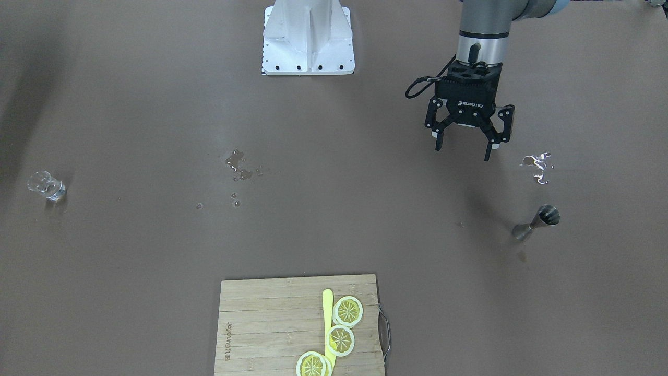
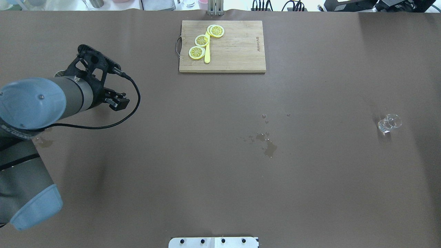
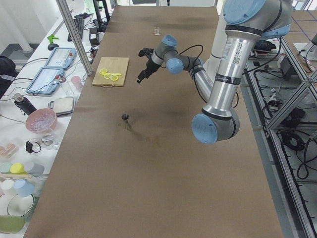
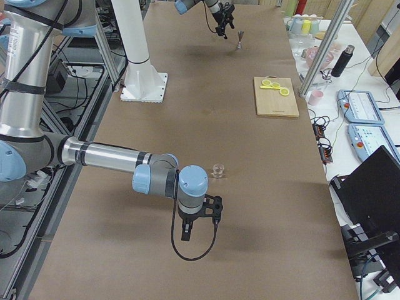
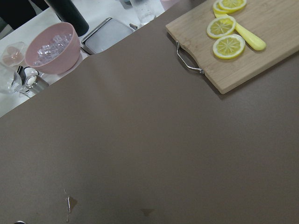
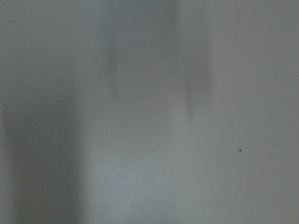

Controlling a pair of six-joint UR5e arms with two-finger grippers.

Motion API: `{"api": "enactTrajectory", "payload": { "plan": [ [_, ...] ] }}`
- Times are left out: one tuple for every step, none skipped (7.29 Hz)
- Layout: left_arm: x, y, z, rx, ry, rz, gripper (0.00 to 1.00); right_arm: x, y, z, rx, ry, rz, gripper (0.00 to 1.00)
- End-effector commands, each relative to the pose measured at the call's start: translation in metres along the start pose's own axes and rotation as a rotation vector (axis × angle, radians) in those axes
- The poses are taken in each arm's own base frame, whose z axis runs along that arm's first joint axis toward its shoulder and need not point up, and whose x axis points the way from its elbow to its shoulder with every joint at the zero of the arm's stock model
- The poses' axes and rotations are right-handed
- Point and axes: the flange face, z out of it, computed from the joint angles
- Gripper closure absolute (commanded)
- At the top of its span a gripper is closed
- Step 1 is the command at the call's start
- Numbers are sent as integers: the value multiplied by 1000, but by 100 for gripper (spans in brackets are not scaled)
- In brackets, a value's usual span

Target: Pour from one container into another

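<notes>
A small metal jigger [image 1: 537, 222] stands upright on the brown table, on the robot's left side. My left gripper [image 1: 463, 153] hovers open and empty, above the table and apart from the jigger, nearer the robot's base. A clear glass [image 1: 47, 185] stands far across the table on the robot's right side, also seen in the overhead view as the glass [image 2: 389, 123]. My right gripper [image 4: 200, 226] shows only in the exterior right view, low over the table a little short of the glass [image 4: 217, 169]; it is open. The right wrist view is only blurred grey.
A wooden cutting board [image 1: 271, 324] with lemon slices and a yellow knife lies at the table's far edge. Wet spills [image 1: 537, 167] sit mid-table [image 1: 240, 166] and beside the left gripper. A pink bowl [image 5: 51, 46] and other ware stand off the table's end.
</notes>
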Motion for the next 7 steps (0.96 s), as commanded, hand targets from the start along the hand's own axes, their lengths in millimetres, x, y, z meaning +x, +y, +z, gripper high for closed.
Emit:
{"api": "enactTrajectory", "payload": {
  "plan": [
    [-48,-13,-4,-76,117,26,3,-1,-1,-1,4,-1,11,0],
    [-80,-27,-4,-83,134,52,3,0,-1,0,2,-1,5,0],
    [-105,-29,-13,-89,170,55,3,0,-1,0,3,1,3,0],
    [-132,-26,-16,-107,211,66,3,0,-1,0,2,-1,4,0],
    [-171,-11,-13,-139,230,62,3,0,-1,0,3,-1,1,0],
    [-198,3,-15,-156,230,28,3,0,-1,0,3,-1,3,0],
    [-224,19,-20,-174,244,-19,3,-1,-2,-1,6,-2,1,0]
  ]
}}
